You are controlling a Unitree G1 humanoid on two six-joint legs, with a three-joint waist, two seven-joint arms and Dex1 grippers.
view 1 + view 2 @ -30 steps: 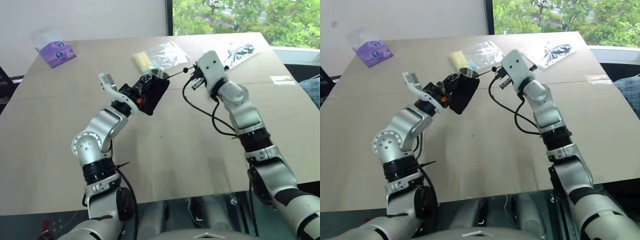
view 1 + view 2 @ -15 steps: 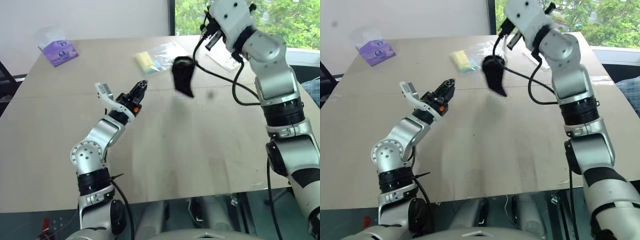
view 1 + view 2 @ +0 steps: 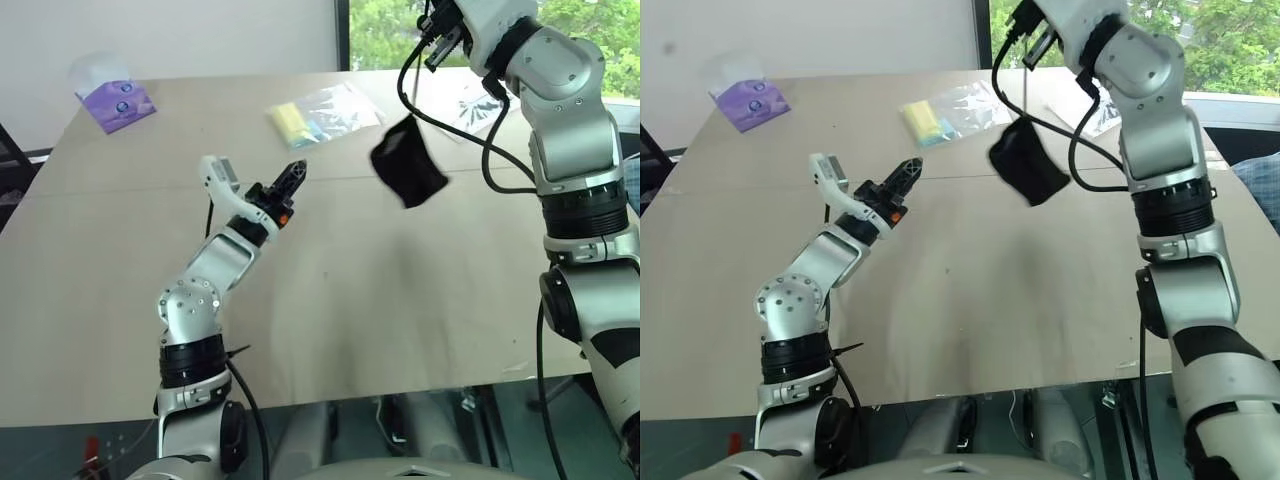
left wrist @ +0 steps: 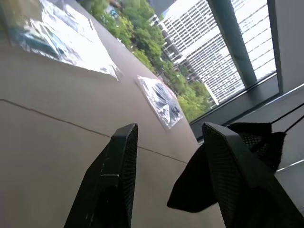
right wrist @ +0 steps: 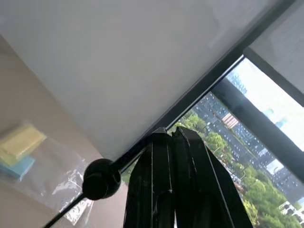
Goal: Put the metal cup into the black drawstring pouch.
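Over tan table (image 3: 100,300), pouch (image 3: 408,165) hangs by cord (image 3: 411,97) pinched in right gripper (image 5: 172,135), soft and swinging, likely cup-weighted though cup unseen; best held by cord; left gripper (image 3: 292,178) parted, empty.

Bare counter (image 3: 380,300) open across the near and middle stretch, black drawstring pouch (image 3: 408,165) hanging in mid-air above it, clear plastic bags (image 3: 320,110) and purple packet (image 3: 113,100) crowding the far edge

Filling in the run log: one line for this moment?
right gripper: shut on cord | black drawstring pouch: hanging above table | left gripper: open, empty
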